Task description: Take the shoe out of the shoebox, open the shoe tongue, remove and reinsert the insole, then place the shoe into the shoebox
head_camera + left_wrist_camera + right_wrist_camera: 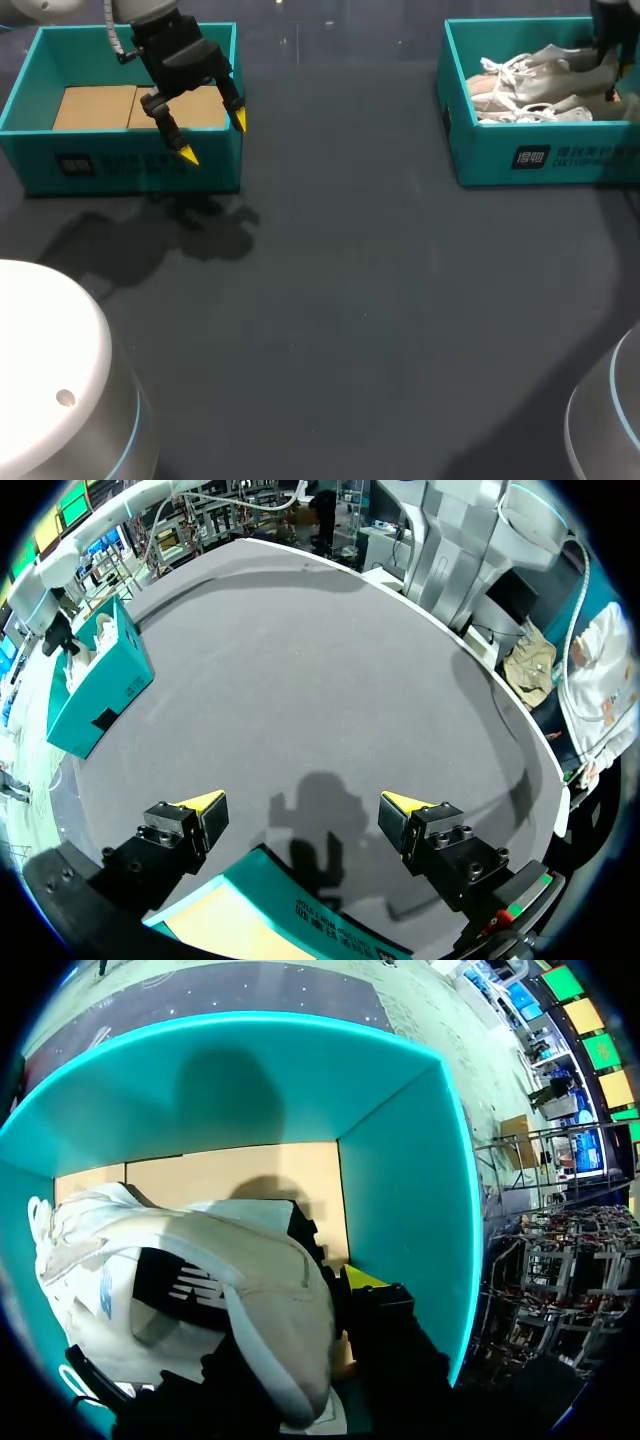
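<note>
Hovering left claw [214,138] apart | shoe [250,1260] hides right claw [340,1305], grip cannot tell

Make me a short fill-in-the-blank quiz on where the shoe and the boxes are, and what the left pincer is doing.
1. The left pincer is ____, with nothing between its yellow tips.
2. A white shoe lies in the shoebox on the robot's ____ side.
3. The other shoebox, under the left pincer, is ____.
Missing words: open; right; empty.
</note>
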